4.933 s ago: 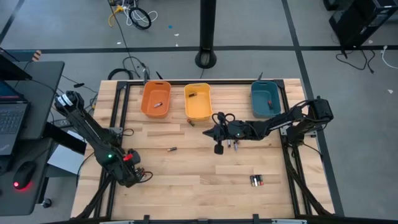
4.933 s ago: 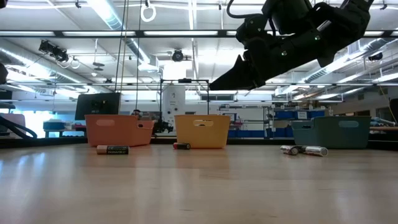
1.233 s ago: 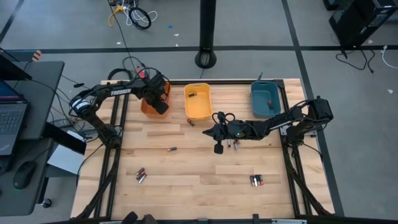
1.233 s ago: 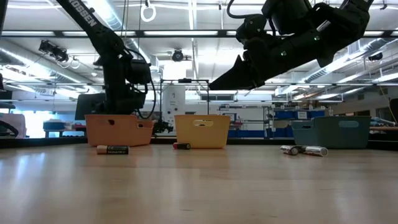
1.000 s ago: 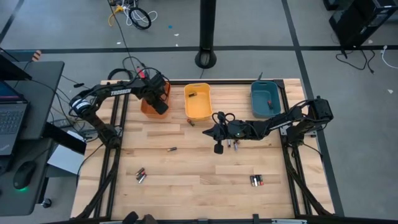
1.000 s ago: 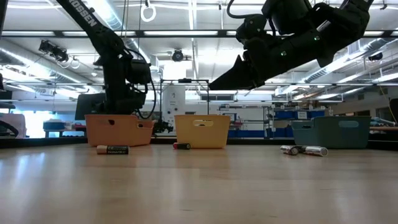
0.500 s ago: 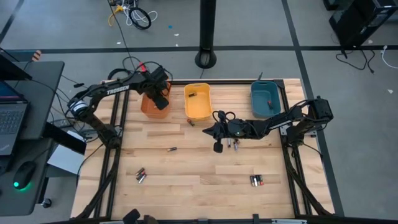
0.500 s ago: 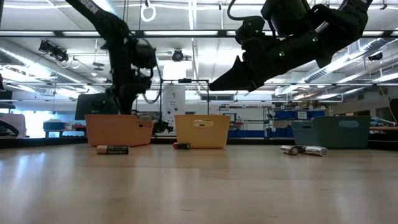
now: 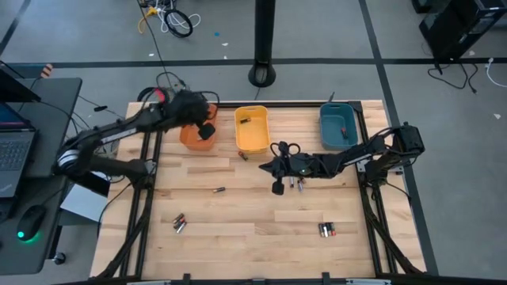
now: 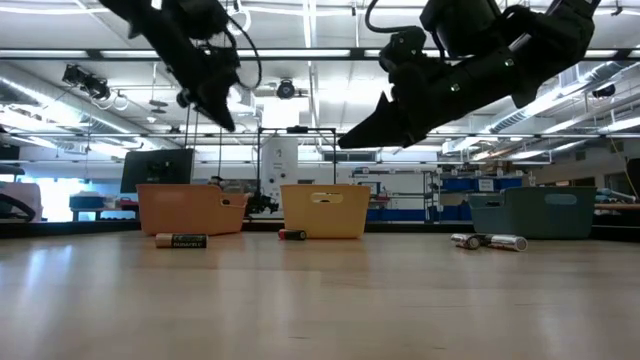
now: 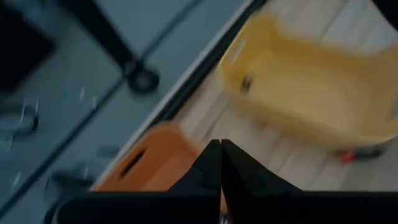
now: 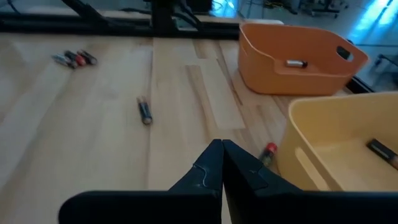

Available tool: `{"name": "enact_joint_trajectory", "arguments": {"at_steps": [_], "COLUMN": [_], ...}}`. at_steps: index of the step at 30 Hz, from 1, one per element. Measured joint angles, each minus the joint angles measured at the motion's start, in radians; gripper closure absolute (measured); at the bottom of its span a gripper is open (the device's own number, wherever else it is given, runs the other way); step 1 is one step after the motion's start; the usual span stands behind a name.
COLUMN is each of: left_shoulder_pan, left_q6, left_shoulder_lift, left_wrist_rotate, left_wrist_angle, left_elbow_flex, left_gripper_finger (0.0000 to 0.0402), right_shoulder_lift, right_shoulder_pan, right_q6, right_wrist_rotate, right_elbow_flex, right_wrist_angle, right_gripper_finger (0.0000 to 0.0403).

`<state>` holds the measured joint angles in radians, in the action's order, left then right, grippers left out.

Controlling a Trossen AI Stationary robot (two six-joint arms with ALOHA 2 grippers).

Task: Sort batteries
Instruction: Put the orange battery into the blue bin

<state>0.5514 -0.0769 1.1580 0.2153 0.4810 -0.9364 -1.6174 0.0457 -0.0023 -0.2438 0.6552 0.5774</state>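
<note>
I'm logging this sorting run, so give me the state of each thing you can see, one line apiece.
Left pincer: shut, empty, over the orange bin.
Right pincer: shut, empty, above the table.
Orange bin: upright, one battery inside.
Yellow bin: upright, one battery inside.
Teal bin: upright.

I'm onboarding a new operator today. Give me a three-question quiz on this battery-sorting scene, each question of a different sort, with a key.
1. True or false: the yellow bin holds a battery.
2. Multiple choice: the left gripper hangs over the (A) orange bin (B) teal bin (C) bare table.
3. Fill in: the right gripper is ____ (open or shut).

Key: 1 true; 2 A; 3 shut.
</note>
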Motion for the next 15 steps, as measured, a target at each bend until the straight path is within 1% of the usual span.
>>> {"name": "enact_joint_trajectory", "arguments": {"at_steps": [4,8,11,15], "left_shoulder_pan": [-0.088,-0.163,-0.208,-0.253], "left_q6": [0.002,0.016,0.021,-0.003], "left_shoulder_lift": [-0.124,-0.206,-0.232,-0.235], "left_wrist_rotate": [-0.016,-0.04,-0.045,-0.045], "left_wrist_angle": [-0.249,-0.496,-0.644,-0.791], "left_elbow_flex": [0.156,0.31,0.4,0.488], "left_gripper_finger": [0.0392,0.0393,0.0393,0.0393], "right_shoulder_lift": [0.001,0.007,0.04,0.114], "right_shoulder_pan": [0.012,0.014,0.014,0.014], "right_q6": [0.009,0.069,0.15,0.243], "right_wrist_rotate": [-0.038,-0.042,-0.043,-0.043], "right_elbow_flex": [0.0,0.0,0.0,0.0], "right_wrist_angle": [-0.04,-0.109,-0.231,-0.399], "right_gripper_finger": [0.0389,0.0389,0.0386,0.0383]}}
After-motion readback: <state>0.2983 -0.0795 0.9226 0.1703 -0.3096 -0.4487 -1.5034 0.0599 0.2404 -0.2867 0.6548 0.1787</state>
